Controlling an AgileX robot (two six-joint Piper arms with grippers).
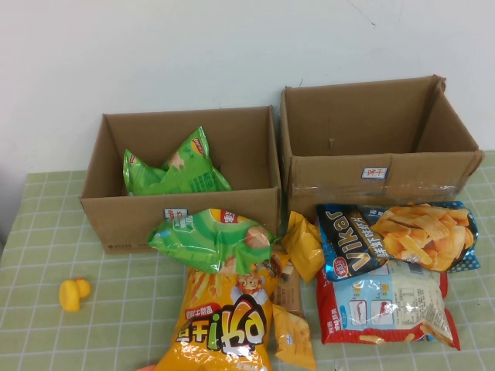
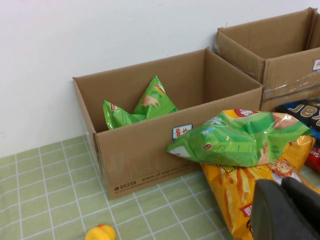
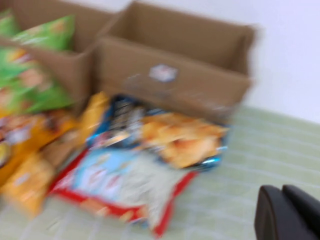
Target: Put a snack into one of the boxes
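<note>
Two open boxes were set side by side along the top of the high view, against the white wall, their tops uncovered so that snacks could be dropped in from above. The left box already held two green bags, propped against its back wall; the right box showed nothing inside. The remaining snacks were heaped on the table just in front of the boxes, in the lower centre and lower right of the frame, presumably so that either arm could reach them.

A third green bag was laid on top of the pile, touching the left box's front wall and partly overlapping an orange bag. To its right a small yellow pack was wedged between the orange bag and a blue bag, which lay against the right box; a red-and-white bag lay below the blue one. A yellow duck sat alone at the lower left, well apart from everything else.

Neither arm was seen in the high view. The left gripper appeared only at the lower right corner of its wrist view, above the orange bag, jaws closed on nothing. The right gripper appeared at the lower right corner of its own view, over bare table beside the pile, jaws likewise closed and empty. No snack was held, so the pick was judged not yet begun; the top green bag seemed the easiest choice.
</note>
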